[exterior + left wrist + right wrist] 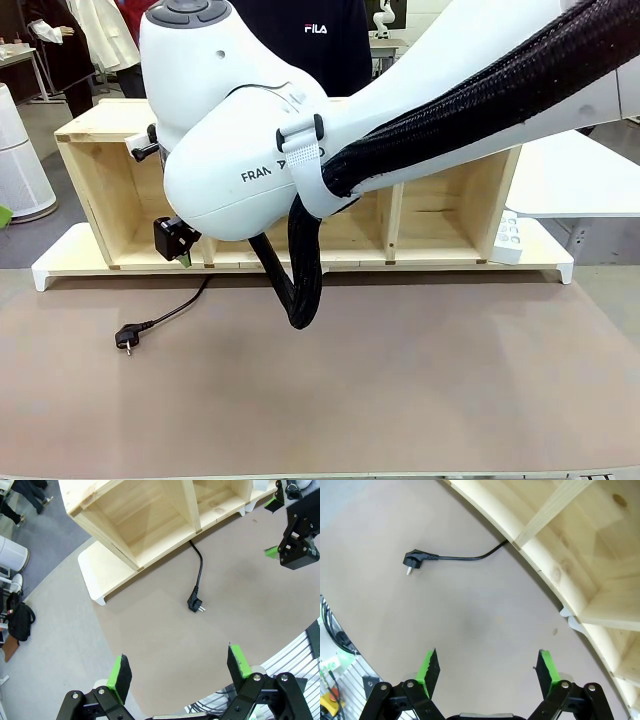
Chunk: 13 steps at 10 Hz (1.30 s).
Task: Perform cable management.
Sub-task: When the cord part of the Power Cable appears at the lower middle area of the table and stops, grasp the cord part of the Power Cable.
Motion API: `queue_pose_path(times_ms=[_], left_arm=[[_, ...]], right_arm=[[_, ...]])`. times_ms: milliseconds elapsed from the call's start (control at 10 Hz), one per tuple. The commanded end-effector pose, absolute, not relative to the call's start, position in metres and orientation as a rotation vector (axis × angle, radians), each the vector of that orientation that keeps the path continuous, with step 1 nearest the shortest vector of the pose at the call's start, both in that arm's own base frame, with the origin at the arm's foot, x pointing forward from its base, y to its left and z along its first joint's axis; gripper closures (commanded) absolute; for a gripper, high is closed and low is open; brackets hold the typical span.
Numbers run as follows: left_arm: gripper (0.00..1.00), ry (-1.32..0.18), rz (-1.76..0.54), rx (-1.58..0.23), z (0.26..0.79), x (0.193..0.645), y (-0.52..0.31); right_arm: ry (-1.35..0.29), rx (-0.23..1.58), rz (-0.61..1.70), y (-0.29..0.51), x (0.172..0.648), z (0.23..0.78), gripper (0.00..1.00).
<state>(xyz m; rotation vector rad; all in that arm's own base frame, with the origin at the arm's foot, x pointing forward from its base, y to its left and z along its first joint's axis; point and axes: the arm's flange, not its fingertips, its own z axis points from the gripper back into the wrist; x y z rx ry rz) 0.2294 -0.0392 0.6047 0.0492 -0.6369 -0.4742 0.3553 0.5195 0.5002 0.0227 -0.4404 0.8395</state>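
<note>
Your right gripper (488, 656) hung spread and empty, your left gripper (177, 654) likewise. Ahead of the right, the thin black power cable (465, 558) lay loose on the tan tabletop (470, 610), its far end apparently anchored under the pale wooden shelf (560, 555).

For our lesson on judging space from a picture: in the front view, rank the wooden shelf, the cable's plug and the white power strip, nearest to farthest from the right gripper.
From the right gripper:
1. The wooden shelf, just behind it, at the left compartment.
2. The plug, lower left on the table.
3. The power strip, far right, at the shelf's other end.
</note>
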Motion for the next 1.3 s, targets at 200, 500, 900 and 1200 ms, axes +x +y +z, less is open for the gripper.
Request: queue_pose_path(times_ms=[200, 500, 900, 1200], left_arm=[[0.0, -0.648, -0.474, 0.043, 0.606, 0.231, -0.04], [0.0, -0.648, -0.474, 0.043, 0.606, 0.231, -0.04], [0.0, -0.648, -0.474, 0.043, 0.606, 0.231, -0.04], [0.0, -0.648, -0.474, 0.043, 0.606, 0.231, -0.04]], right_arm=[[-0.436, 0.022, 0.842, 0.518, 0.353, 0.498, 0.0], [-0.436, 0.022, 0.842, 0.518, 0.353, 0.498, 0.0], [-0.431, 0.038, 0.847, 0.538, 0.364, 0.5, 0.0], [-0.379, 0.123, 0.809, 0.571, 0.372, 0.495, 0.0]])
